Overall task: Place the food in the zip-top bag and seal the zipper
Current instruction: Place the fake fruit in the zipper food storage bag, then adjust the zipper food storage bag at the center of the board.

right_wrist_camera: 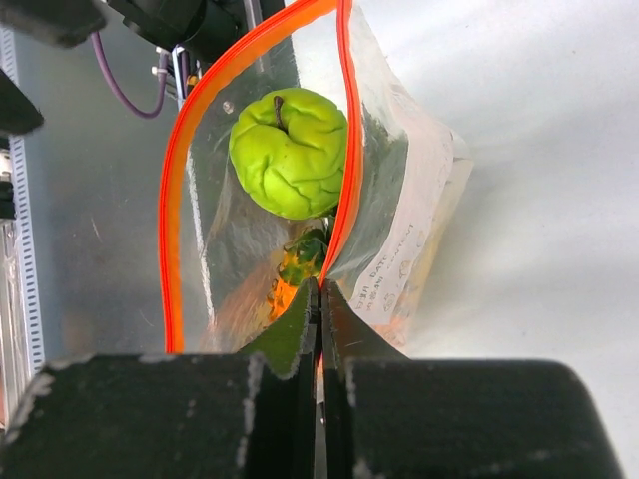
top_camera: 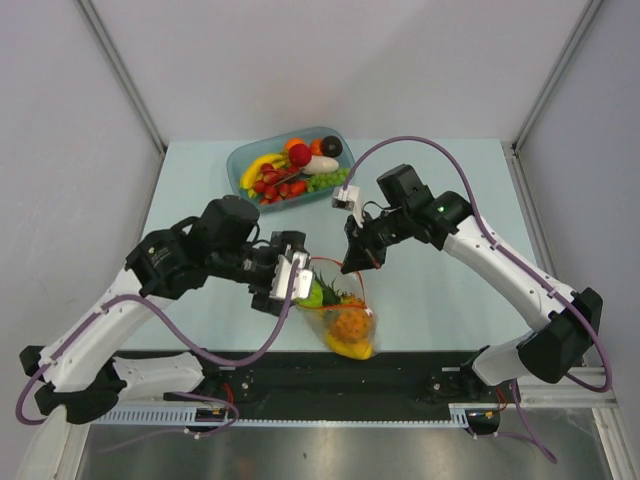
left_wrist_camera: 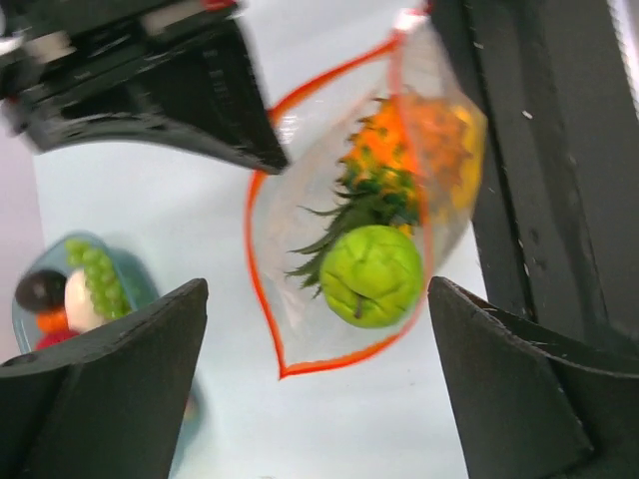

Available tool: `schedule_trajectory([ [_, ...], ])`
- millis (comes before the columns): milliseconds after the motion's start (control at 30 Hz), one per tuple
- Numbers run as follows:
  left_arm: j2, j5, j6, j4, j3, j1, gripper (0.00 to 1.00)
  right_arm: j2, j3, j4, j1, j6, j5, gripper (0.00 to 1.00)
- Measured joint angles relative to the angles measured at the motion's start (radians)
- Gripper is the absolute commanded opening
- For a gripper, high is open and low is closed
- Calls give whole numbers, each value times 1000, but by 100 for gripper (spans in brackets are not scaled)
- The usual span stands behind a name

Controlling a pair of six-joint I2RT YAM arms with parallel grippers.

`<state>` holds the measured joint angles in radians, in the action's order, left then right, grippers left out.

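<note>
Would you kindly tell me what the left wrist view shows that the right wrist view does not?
Only the left wrist view shows the teal tray with grapes, and the left gripper, open. Only the right wrist view shows a purple cable and exactly where the right gripper is shut on the zipper. Both show the zip-top bag gaping with a green fruit inside.

Table (top_camera: pixel 195 185) w/ teal tray (top_camera: pixel 234 166) at back, zip-top bag (top_camera: pixel 346 322) near front.

Tray (left_wrist_camera: pixel 137 286) blurred, cut off at left — pineapple (right_wrist_camera: pixel 297 263) mostly hidden.
</note>
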<state>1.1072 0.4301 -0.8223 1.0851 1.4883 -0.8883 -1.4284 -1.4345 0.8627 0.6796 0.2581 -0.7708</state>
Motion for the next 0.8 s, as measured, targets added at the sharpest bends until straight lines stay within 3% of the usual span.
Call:
schedule_trajectory([
  [267,13,97,-211,177,-70,-13,77,0,0,0,0,8,-7,0],
  [367,18,83,-228,150,-165,-20,63,0,0,0,6,17,-13,0],
  [467,20,52,-228,114,-240,-22,32,4,0,0,29,35,-13,0],
  [533,29,42,-208,83,-262,-23,25,7,-1,0,48,52,-13,0],
  [567,36,41,-193,64,-265,-24,15,7,-2,0,58,60,-12,0],
  [667,45,39,-111,-29,-272,-36,0,7,-15,2,83,91,-6,0],
  [800,21,25,39,-179,-329,-50,0,-18,-77,7,108,143,3,0],
])
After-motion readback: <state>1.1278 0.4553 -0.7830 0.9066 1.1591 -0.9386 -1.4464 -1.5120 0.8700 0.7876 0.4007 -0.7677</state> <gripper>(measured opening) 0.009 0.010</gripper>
